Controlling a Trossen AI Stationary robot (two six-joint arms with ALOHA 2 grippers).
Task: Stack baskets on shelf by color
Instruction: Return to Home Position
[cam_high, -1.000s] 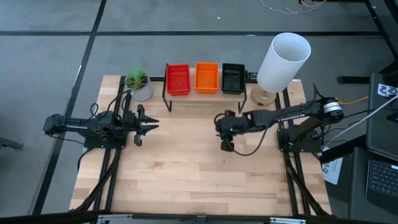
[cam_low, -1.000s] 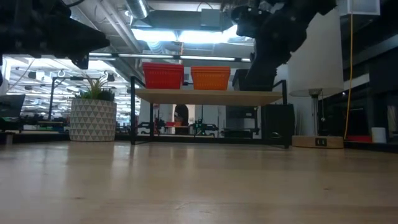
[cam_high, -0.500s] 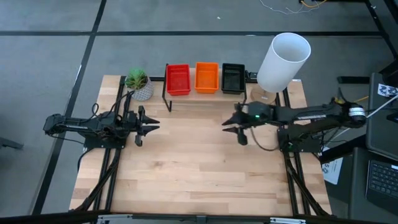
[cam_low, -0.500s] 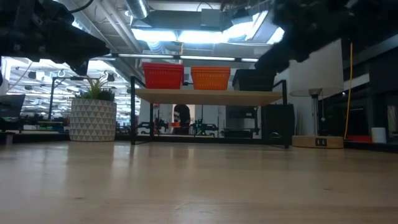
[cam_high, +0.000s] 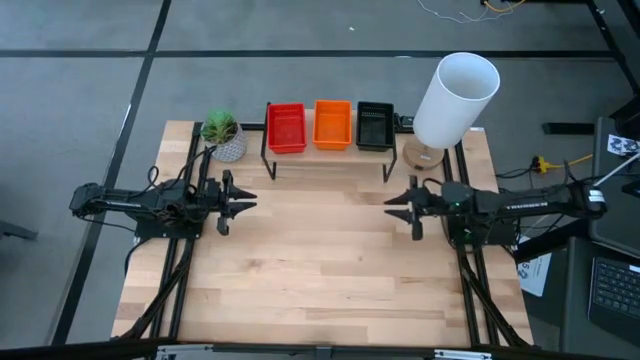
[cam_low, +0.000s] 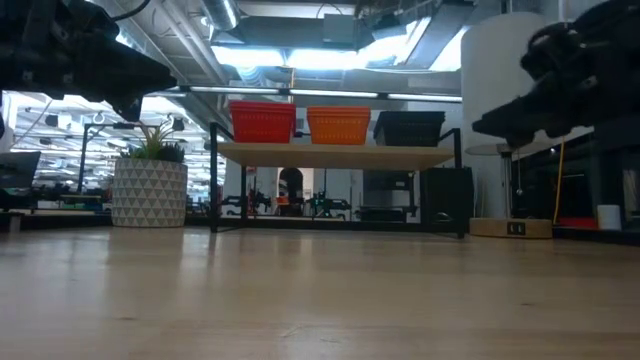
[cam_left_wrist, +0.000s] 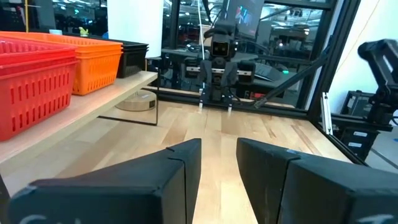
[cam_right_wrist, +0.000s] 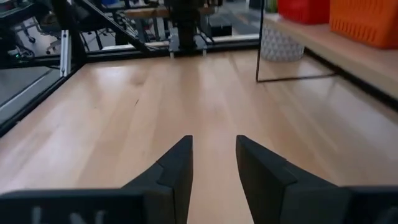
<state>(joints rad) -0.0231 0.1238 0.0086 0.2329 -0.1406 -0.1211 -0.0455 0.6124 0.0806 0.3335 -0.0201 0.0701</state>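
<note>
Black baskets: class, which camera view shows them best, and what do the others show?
The high view: the black baskets appear whole from above, right of the orange baskets. The low view shows only one dark side; the left wrist view, a far sliver behind the orange; the right wrist view, none.

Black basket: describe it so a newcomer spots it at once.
Find the tall white lamp at the table's back corner. Next to it, a low wooden shelf holds three stacks of baskets in a row. The black stack is the end one nearest the lamp; orange and red follow.
</note>
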